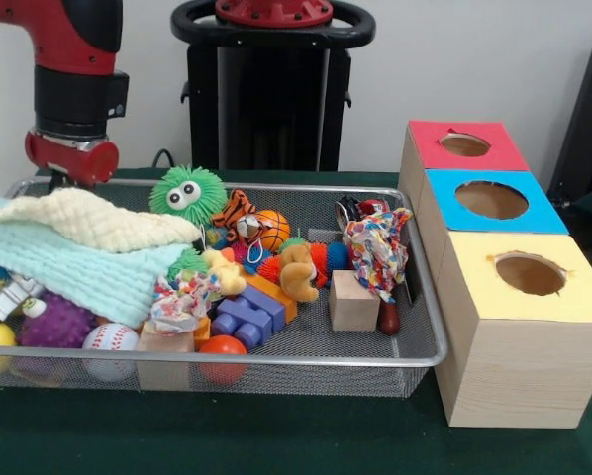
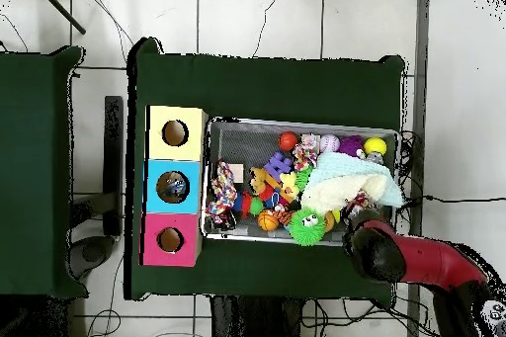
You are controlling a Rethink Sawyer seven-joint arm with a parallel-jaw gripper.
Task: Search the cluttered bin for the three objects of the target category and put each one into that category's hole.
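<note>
Bkgd: plain white wall (image 1: 454, 59) behind. Floor (image 2: 257, 17) pale tile w/ dark grout lines, loose cables across it. Dark green cloth table (image 2: 267, 81); 2nd green table (image 2: 35, 170) alongside, apart.

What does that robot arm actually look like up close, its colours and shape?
The arm is built of thick rounded segments: glossy red shells alternating with black cylindrical sections, ending in a red ring-shaped collar. From overhead it shows as a red limb with a bulky black joint. No loose cables or readable markings show. Its gripper is hidden behind the cloths.

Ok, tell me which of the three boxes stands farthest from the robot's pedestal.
The yellow-topped box: in the front view it stands nearest the camera, with the blue-topped box and red-topped box behind it.
</note>
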